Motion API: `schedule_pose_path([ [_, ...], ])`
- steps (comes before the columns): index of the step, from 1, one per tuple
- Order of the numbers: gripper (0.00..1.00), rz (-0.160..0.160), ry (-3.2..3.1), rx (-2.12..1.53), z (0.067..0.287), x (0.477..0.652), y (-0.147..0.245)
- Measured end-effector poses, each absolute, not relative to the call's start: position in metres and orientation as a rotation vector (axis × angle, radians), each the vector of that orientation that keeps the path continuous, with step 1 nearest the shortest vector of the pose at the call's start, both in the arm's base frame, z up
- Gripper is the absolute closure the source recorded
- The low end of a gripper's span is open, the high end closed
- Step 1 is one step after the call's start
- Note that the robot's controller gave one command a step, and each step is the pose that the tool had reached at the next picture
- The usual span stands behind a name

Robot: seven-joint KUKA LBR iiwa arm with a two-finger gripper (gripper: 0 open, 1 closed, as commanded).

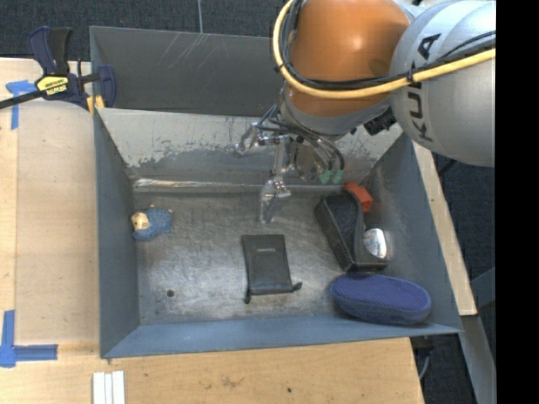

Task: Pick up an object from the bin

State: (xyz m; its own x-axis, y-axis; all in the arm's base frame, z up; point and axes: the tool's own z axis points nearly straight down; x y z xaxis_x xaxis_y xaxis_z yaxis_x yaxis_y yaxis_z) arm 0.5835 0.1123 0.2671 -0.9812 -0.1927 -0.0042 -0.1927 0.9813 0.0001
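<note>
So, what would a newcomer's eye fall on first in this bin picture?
First, the big orange cover on the arm's wrist, at the top right, above the rear of the bin. Below it the gripper is near the middle of the floor, with a flat black case just in front of it. A blue oval pouch lies in the front right corner.

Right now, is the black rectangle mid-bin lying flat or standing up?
Lying flat: the black rectangle shows its broad face upward on the bin floor.
</note>
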Motion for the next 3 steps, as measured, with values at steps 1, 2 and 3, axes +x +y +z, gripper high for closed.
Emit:
schedule_pose_path([
  [1, 0.0, 0.001, 2.939, -1.12, 0.102, 0.523, 0.042],
  [2, 0.0, -0.002, 2.863, -1.274, 0.073, 0.522, 0.04],
  [3, 1.0, -0.002, 2.846, -1.267, 0.077, 0.527, 0.044],
])
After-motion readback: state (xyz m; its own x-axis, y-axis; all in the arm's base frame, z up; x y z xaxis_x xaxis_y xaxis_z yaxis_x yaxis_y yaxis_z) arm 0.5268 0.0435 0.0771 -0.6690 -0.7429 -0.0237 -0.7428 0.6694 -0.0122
